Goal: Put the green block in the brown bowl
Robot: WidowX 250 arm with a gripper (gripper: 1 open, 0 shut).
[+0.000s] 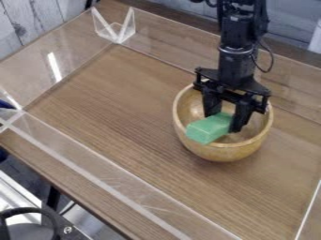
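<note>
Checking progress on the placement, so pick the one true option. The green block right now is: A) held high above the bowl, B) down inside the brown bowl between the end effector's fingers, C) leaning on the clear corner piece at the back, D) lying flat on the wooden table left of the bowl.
B: the green block sits low inside the brown bowl, with the end effector reaching down around it.

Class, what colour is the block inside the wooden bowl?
Bright green block, clearest in the camera view.

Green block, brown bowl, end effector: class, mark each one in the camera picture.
green block [207,129], camera view, on its top face.
brown bowl [216,150], camera view, on its front outer wall.
end effector [234,110], camera view, midway between its fingertips.
</note>
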